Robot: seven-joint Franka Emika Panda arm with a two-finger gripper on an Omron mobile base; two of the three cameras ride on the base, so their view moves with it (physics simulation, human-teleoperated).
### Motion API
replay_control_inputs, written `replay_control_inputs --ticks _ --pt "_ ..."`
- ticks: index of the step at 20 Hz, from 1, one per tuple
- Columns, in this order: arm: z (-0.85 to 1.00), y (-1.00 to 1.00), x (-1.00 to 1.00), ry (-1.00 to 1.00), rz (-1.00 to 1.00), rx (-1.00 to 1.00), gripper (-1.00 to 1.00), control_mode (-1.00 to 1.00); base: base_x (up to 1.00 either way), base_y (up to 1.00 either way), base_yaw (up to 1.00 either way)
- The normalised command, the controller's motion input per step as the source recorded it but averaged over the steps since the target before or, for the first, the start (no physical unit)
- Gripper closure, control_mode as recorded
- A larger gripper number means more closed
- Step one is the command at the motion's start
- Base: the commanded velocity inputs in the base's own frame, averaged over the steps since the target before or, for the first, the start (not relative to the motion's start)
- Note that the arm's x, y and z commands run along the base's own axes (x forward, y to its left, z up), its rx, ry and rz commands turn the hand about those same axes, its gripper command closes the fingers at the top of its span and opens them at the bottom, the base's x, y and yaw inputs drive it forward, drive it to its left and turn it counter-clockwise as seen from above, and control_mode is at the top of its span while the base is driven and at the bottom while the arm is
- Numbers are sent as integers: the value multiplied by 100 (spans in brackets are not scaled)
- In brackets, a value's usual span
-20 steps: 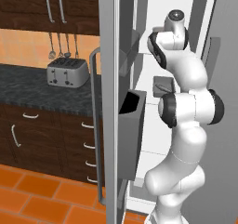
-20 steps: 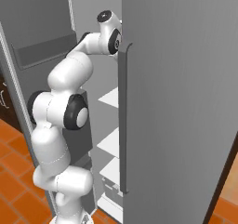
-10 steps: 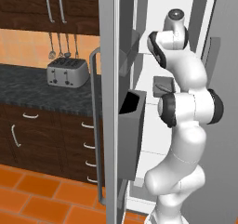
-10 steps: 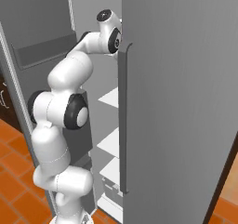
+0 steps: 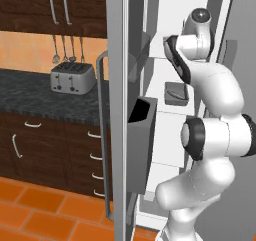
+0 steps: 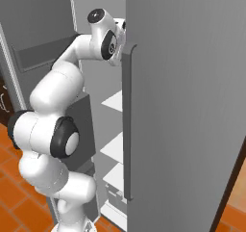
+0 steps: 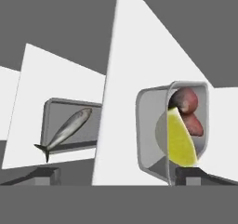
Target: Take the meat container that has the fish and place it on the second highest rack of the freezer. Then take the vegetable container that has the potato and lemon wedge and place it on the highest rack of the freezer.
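Item: pincer (image 7: 116,175), hand view, tips spread wide, nothing between them, released. Ahead and left of it: meat container (image 7: 51,108), grey tray, fish (image 7: 67,128) lying along its length, resting on a white rack (image 7: 37,74). Ahead and right, just beyond the right fingertip (image 7: 188,174): vegetable container (image 7: 146,135), grey, rounded rim, holding the lemon wedge (image 7: 179,141) with the potato (image 7: 186,102) behind it, touching; a second reddish lump lies beside the wedge. This container sits against another white rack (image 7: 139,56). The view is rolled, so which rack is higher cannot be told from it. Whether the right fingertip touches the container's rim cannot be told. Location: freezer (image 6: 192,106), door open, arm reaching into the upper part of the white interior in both base views. In the left base view a grey tray (image 5: 176,92) stands on a rack below the hand; which container it is cannot be told. Outside, well apart from the pincer: countertop (image 5: 45,97) of dark stone with a toaster (image 5: 72,78). Step in hand, as judged: the last one, the vegetable container's placing on the highest rack, with both containers lying inside the freezer and the pincer free of them. Next move, as judged: if the container is seated flat on the top rack, draw the hand straight back, keeping the right tip clear of the rim so the container is not dragged; if it is not seated, close on the rim and reset it.
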Motion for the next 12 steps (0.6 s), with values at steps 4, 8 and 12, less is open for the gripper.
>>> replay_control_inputs --ticks 4,8,12 --pt "23 42 -94 12 5 0 -100 -100 0 0 0" --pt "25 9 -100 3 8 0 -100 -100 0 0 0" --pt "1 9 -100 10 10 0 -100 -100 0 0 0"
